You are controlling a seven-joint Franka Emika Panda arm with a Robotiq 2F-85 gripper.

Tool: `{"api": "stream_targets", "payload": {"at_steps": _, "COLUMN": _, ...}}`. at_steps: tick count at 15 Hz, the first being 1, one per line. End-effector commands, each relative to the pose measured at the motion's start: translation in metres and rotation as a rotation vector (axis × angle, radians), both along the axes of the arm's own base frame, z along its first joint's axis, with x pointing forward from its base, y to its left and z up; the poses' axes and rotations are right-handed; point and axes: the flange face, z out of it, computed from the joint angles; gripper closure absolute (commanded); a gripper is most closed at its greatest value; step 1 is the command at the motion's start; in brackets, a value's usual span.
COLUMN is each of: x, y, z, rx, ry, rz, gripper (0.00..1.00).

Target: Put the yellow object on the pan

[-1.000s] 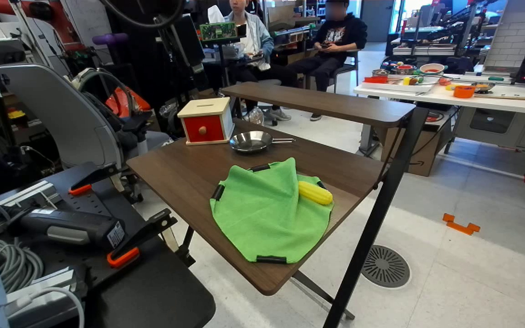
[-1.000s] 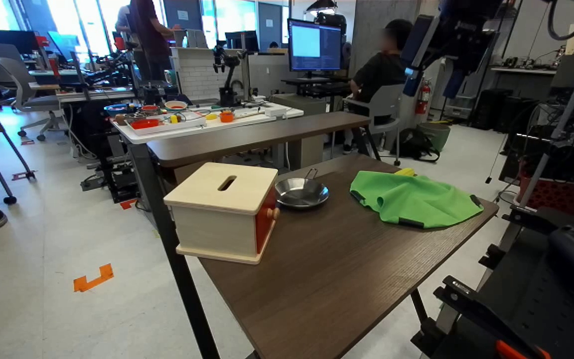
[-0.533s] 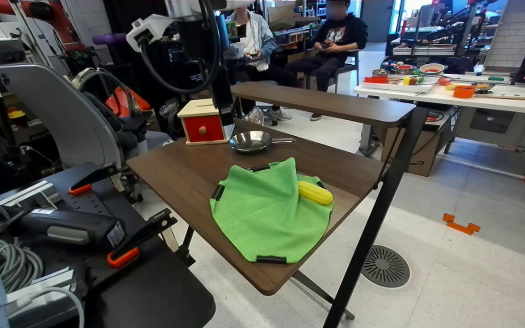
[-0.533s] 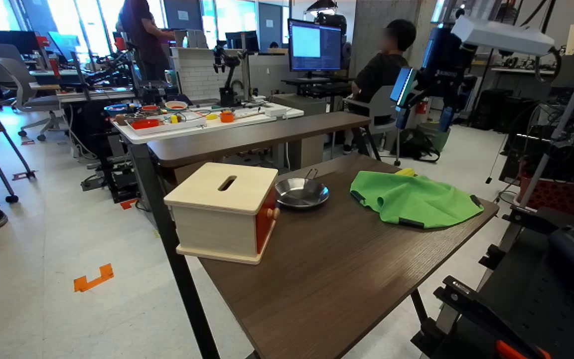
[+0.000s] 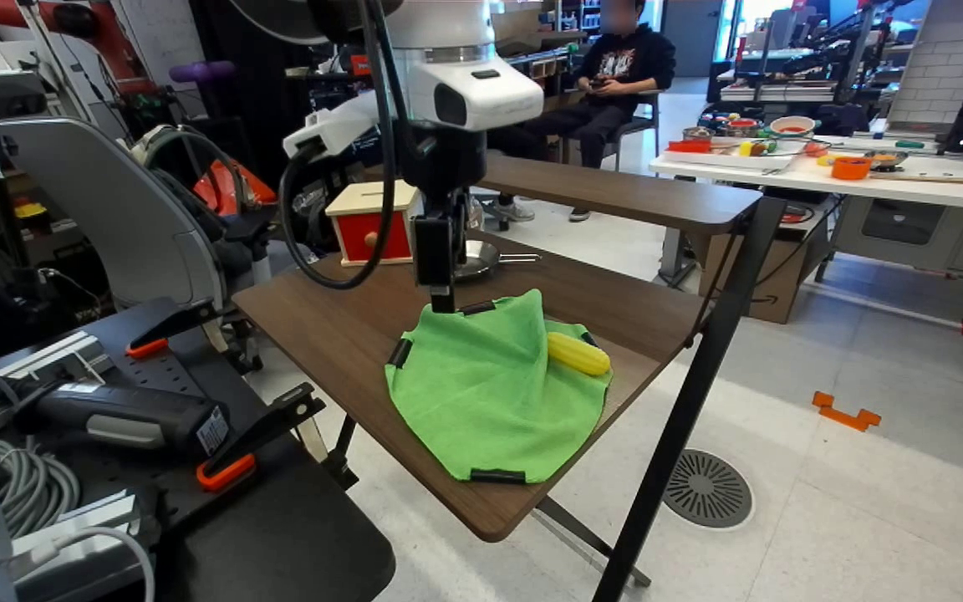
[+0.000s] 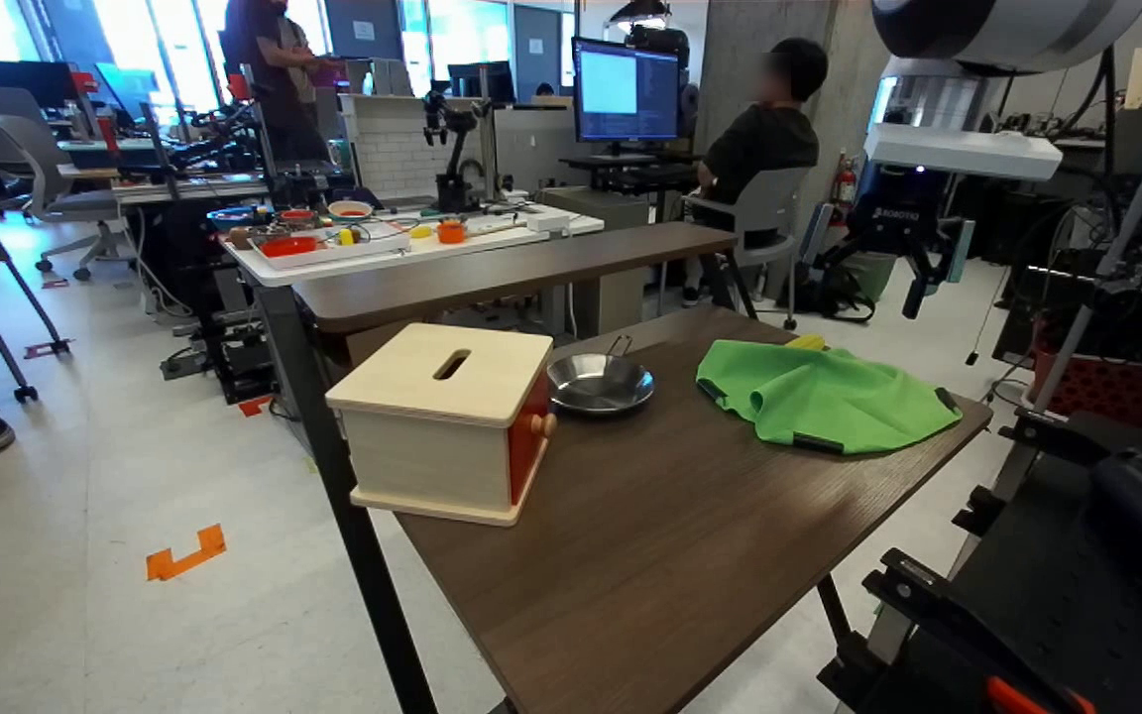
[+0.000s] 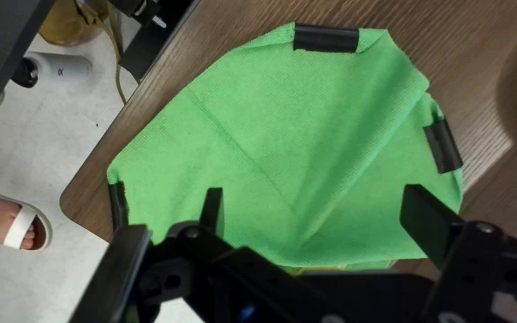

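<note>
The yellow object (image 5: pixel 578 354), a bright corn-like piece, lies at the edge of the green cloth (image 5: pixel 490 393), partly under a fold. Only its top shows in the other view of the table (image 6: pixel 808 342). In the wrist view just a thin sliver of the yellow object (image 7: pixel 323 268) shows; the gripper body hides the rest. The silver pan (image 6: pixel 601 384) stands beside the box; in an exterior view my gripper (image 5: pixel 442 303) partly covers the pan (image 5: pixel 481 261). My gripper also shows in the wrist view (image 7: pixel 313 195), wide open and empty, fingers pointing down above the cloth.
A wooden box (image 6: pixel 447 436) with a red drawer stands near the pan. A raised shelf (image 5: pixel 615 188) runs along one side of the brown table (image 6: pixel 650 555). A black cart with clamps (image 5: pixel 264 502) adjoins the opposite side. Black strips (image 7: pixel 326 38) edge the cloth.
My gripper has come down from the top and, in an exterior view, moved right toward the cloth, turning more upright. The yellow object, cloth, pan and box have not moved.
</note>
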Motion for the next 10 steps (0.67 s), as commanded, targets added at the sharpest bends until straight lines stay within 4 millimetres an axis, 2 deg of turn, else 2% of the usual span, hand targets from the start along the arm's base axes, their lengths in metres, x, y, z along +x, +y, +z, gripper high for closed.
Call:
{"api": "stream_targets", "payload": {"at_steps": 1, "x": 0.024, "y": -0.026, "z": -0.016, "rx": 0.033, "ry": 0.034, "rz": -0.123, "gripper": 0.0}}
{"api": "stream_targets", "payload": {"at_steps": 6, "x": 0.051, "y": -0.052, "z": -0.038, "rx": 0.008, "ry": 0.034, "rz": -0.26, "gripper": 0.0}}
{"api": "stream_targets", "payload": {"at_steps": 10, "x": 0.062, "y": -0.069, "z": -0.053, "rx": -0.019, "ry": 0.044, "rz": -0.354, "gripper": 0.0}}
